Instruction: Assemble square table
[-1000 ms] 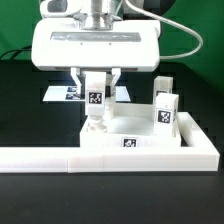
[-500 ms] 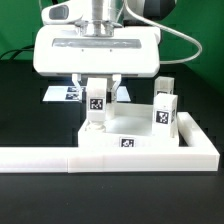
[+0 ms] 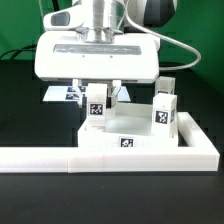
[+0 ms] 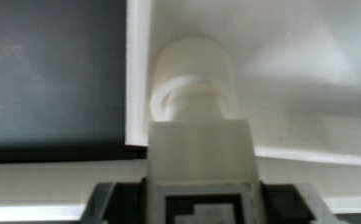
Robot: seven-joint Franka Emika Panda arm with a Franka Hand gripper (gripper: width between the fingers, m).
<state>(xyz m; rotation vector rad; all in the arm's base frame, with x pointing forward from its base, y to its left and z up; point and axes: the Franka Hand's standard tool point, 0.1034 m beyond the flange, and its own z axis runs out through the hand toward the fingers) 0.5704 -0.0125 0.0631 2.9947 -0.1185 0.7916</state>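
Note:
The white square table slab (image 3: pixel 140 133) lies flat behind the white L-shaped barrier, a tag on its front rim. My gripper (image 3: pixel 96 112) is shut on a white tagged block leg (image 3: pixel 96 106), held upright over the slab's near corner at the exterior view's left. In the wrist view this leg (image 4: pixel 198 130) hangs from between my fingers (image 4: pixel 115 200), its rounded end over the slab (image 4: pixel 310 70) beside its raised rim. Two more legs (image 3: pixel 164 108) stand upright on the slab at the exterior view's right.
The long white L-shaped barrier (image 3: pixel 60 158) runs along the front and up the exterior view's right side. The marker board (image 3: pixel 62 93) lies flat behind the slab on the black table. The wide white wrist housing hides the area above the leg.
The held leg and gripper have moved down slightly and turned a little; the leg's tag now sits lower above the slab's corner.

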